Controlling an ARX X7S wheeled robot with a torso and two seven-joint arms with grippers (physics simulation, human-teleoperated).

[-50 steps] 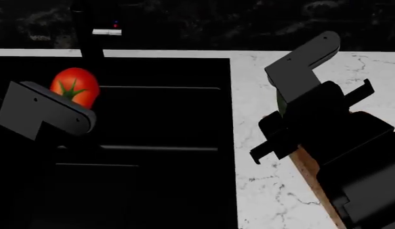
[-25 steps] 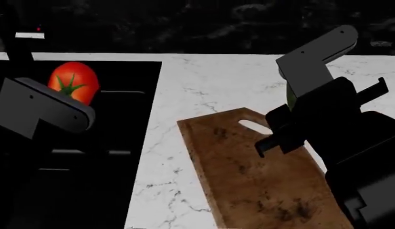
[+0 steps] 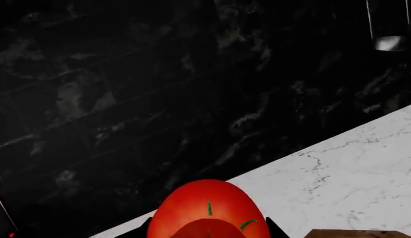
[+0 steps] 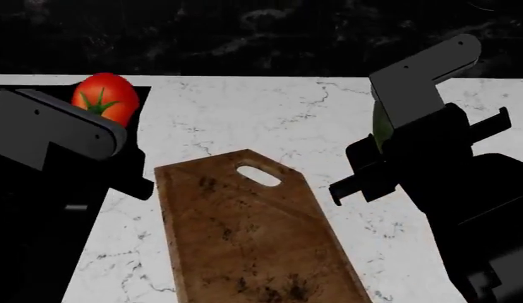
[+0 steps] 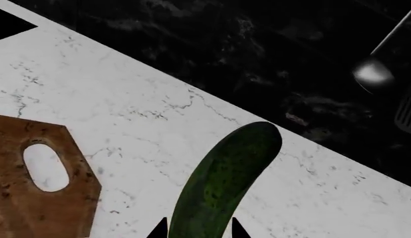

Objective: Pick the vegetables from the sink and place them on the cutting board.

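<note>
tomato (image 4: 105,98) is held clamped in the left gripper (image 4: 118,136), raised off the surface, its green stem turned toward the head camera; in the left wrist view the red fruit (image 3: 209,210) sits between the jaws with white marble counter (image 3: 364,163) beyond it. cutting board (image 4: 244,233) is laid flat on the marble just right of that gripper and below it, slot handle hole (image 4: 258,175) at the far end, nothing resting on it. cucumber (image 5: 222,186) is gripped by the right gripper (image 4: 375,154), right of the board, its free end projecting past the fingertips above bare marble; only a green sliver (image 4: 382,129) is seen from the head camera.
</note>
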